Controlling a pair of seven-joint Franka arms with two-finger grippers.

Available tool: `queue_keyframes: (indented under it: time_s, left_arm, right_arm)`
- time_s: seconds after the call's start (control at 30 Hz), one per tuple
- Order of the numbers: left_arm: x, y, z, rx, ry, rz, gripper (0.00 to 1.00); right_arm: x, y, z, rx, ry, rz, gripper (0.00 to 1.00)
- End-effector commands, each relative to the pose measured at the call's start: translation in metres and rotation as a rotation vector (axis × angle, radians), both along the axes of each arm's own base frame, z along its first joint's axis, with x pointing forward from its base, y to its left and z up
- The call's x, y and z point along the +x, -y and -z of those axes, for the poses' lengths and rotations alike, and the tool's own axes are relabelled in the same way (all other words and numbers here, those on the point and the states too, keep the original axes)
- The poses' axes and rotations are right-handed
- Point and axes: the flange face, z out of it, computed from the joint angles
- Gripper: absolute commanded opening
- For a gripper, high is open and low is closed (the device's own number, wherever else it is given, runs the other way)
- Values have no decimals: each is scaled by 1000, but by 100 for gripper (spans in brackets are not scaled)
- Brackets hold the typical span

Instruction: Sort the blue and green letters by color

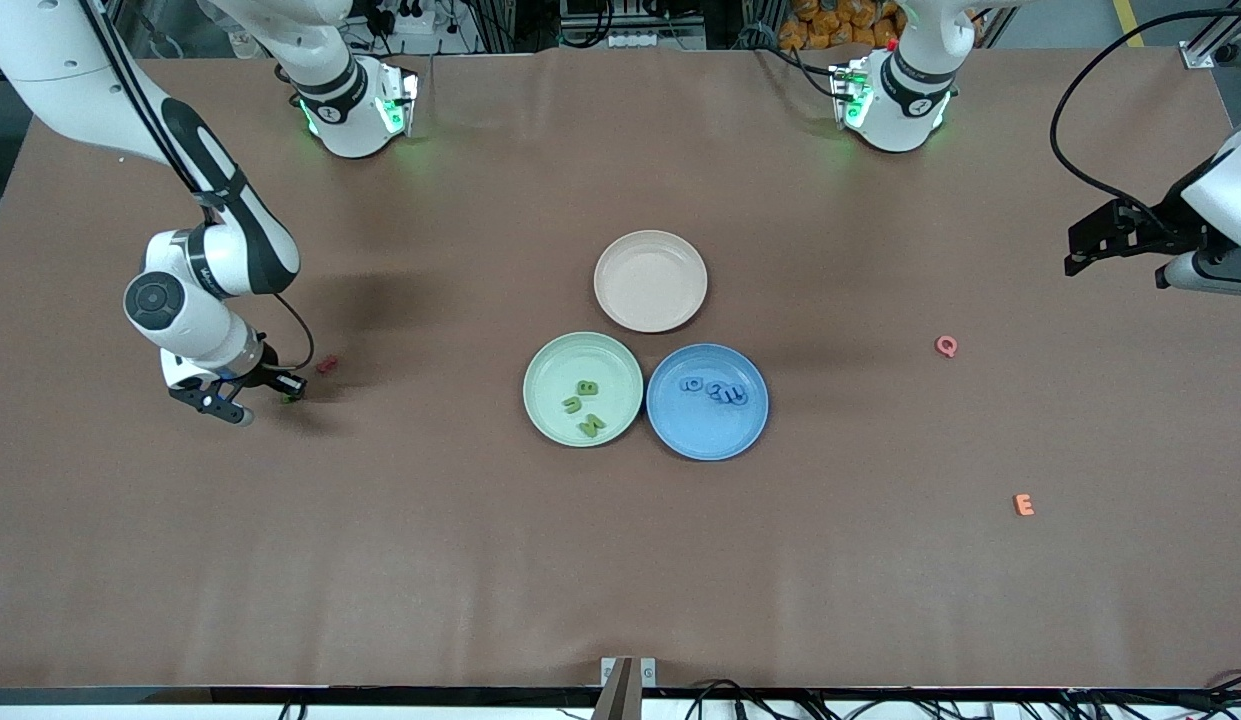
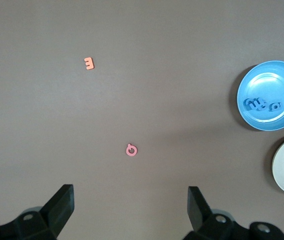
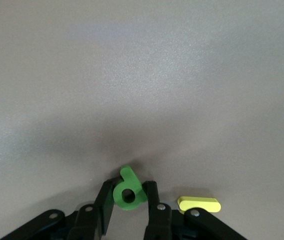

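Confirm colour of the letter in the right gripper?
Green letter; right wrist view shows it best.

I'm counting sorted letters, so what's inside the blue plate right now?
The blue plate holds a cluster of blue letters, apparently three, lying close together toward the rim farther from the front camera. They partly overlap, so any letter beneath another cannot be seen.

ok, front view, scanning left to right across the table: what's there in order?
right gripper shut on a green letter → dark red letter → green plate → blue plate → pink Q → orange E → left gripper, jaws open
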Motion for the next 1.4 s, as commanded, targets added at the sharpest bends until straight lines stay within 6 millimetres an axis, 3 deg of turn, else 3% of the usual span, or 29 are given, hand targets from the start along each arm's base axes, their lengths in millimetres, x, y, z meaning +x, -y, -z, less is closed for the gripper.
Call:
queue_keyframes:
  time_s: [0.0,0.3,0.43,0.57,0.87,1.03,1.17,1.37]
  left_arm:
    - [1,1,-7,-13,-3,-8,100]
    - [1,-1,-6,-14,-5,-5,100]
    - [1,0,-6,-15,-6,-5,100]
    - [1,0,-7,-19,-5,-5,100]
    - [1,-1,-7,-12,-5,-2,100]
    - [1,-2,-7,-11,-5,-5,100]
    - [1,-1,-7,-12,-3,-5,100]
    - [1,1,-7,-12,-3,-5,100]
  right_arm:
    - [1,4,-7,-9,15,-2,4]
    - [4,-3,-26,-18,15,21,3]
    - [7,-15,-37,-10,21,38,3]
    - [11,-40,-43,24,25,72,3]
    - [22,-141,-65,68,63,215,3]
    - [27,-212,-86,101,84,280,3]
    - [27,-263,-99,127,94,323,3]
    - [18,-323,-106,161,90,367,3]
